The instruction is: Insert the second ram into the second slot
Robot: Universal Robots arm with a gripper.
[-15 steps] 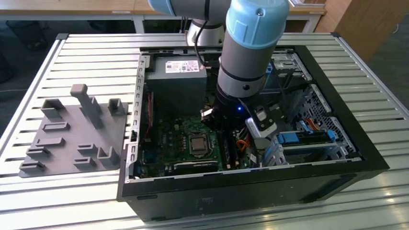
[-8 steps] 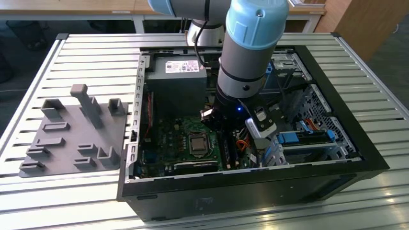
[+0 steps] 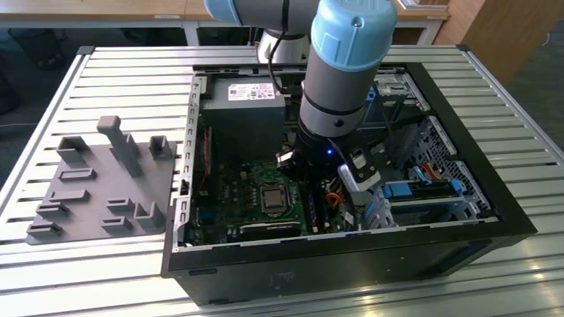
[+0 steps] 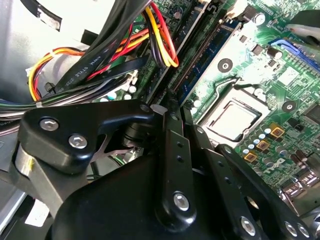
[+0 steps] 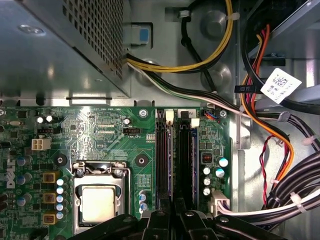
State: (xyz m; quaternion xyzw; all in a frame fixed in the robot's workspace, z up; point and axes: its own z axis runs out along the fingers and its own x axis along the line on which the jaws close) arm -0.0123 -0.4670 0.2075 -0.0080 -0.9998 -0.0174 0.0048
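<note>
My gripper (image 3: 308, 188) reaches down into the open computer case (image 3: 352, 254), over the motherboard's memory slots. In both wrist views the black fingers (image 4: 172, 150) come together at their tips, shut on the second ram. The ram is a thin blue board standing on edge, and it runs away from the gripper (image 5: 173, 215) as a narrow blue strip (image 5: 172, 160) between two black slots. A dark slot (image 5: 185, 160) with white end latches lies right beside it. Whether the ram sits in a slot cannot be told.
The silver processor socket (image 5: 97, 204) lies close beside the slots. Black, yellow and orange cable bundles (image 5: 280, 165) crowd the other side. A power supply (image 3: 242, 112) and blue drive brackets (image 3: 423, 191) fill the case. A grey fixture (image 3: 97, 185) stands on the slatted table at the exterior view's left.
</note>
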